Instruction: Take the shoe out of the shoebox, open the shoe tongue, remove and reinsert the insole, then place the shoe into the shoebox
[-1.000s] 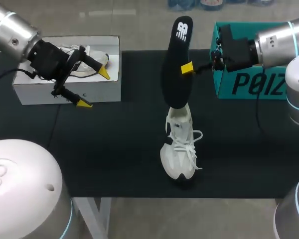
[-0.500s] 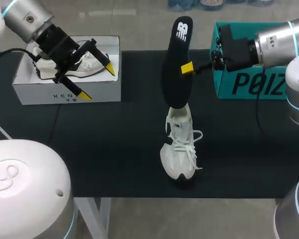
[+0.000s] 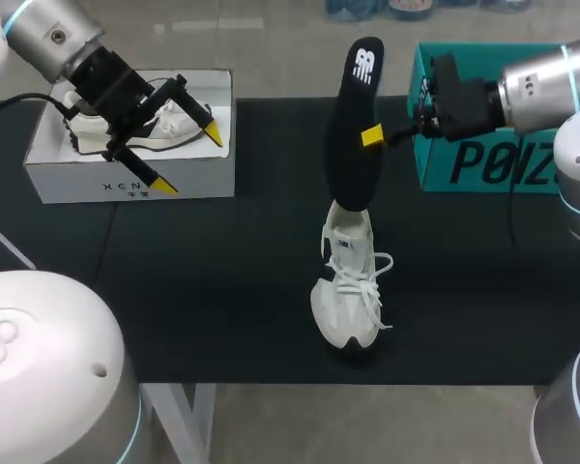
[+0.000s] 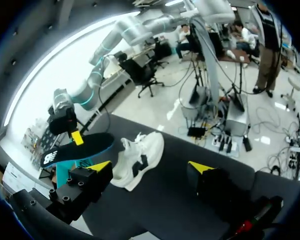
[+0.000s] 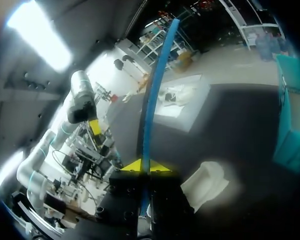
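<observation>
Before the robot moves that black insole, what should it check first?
1. Grip: right tool shut on the insole: ok.
2. Aim: insole's lower end meets the shoe at its opening: not yet.
3. Insole fully free of the shoe: ok.
4. Shoe upright on the mat: ok.
5. The left tool is open and clear of the shoe, over the white shoebox: ok.

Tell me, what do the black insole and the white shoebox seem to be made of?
The insole is probably foam, matte black on top, blue underneath; it looks thin and slightly bent. The white shoebox is likely matte cardboard, with flat folded walls.
</observation>
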Robot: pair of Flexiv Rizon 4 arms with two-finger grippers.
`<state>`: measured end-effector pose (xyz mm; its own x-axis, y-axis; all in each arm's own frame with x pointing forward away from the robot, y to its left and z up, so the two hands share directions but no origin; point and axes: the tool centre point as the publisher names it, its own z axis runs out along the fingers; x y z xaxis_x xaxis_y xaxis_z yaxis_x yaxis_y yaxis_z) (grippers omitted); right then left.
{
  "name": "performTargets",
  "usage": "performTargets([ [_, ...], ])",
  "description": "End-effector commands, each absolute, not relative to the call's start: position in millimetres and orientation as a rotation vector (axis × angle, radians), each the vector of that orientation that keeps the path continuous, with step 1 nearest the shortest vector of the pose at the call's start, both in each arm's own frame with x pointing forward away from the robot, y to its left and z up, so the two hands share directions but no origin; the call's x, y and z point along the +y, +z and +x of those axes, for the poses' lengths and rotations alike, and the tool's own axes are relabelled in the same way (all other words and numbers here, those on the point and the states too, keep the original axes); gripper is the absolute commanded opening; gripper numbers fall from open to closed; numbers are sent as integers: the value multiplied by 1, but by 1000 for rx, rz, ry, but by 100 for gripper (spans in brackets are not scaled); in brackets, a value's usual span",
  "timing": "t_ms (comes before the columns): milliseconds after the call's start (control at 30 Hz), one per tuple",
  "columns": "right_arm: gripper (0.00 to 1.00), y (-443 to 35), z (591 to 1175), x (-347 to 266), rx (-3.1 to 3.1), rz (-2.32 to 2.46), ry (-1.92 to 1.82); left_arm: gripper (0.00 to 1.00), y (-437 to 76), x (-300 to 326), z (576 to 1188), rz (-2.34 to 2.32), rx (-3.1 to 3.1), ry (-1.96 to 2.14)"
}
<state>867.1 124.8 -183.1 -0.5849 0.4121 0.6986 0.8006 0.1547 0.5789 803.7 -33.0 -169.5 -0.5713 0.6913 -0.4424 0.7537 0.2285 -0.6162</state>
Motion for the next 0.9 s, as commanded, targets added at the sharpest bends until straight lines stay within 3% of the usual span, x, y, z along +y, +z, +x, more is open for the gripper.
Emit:
performTargets([
  [33,0,-200,890,128,-2074,-1136,-1396,100,-169,-32,803,1417,2404,-1271],
  [333,0,-230,924,117,-2075,-1146,-1387,100,-169,-32,803,1417,2404,-1271],
  [900,0,-279,909,118,-2019,-1155,-1447,100,-169,-32,803,1417,2404,-1271],
])
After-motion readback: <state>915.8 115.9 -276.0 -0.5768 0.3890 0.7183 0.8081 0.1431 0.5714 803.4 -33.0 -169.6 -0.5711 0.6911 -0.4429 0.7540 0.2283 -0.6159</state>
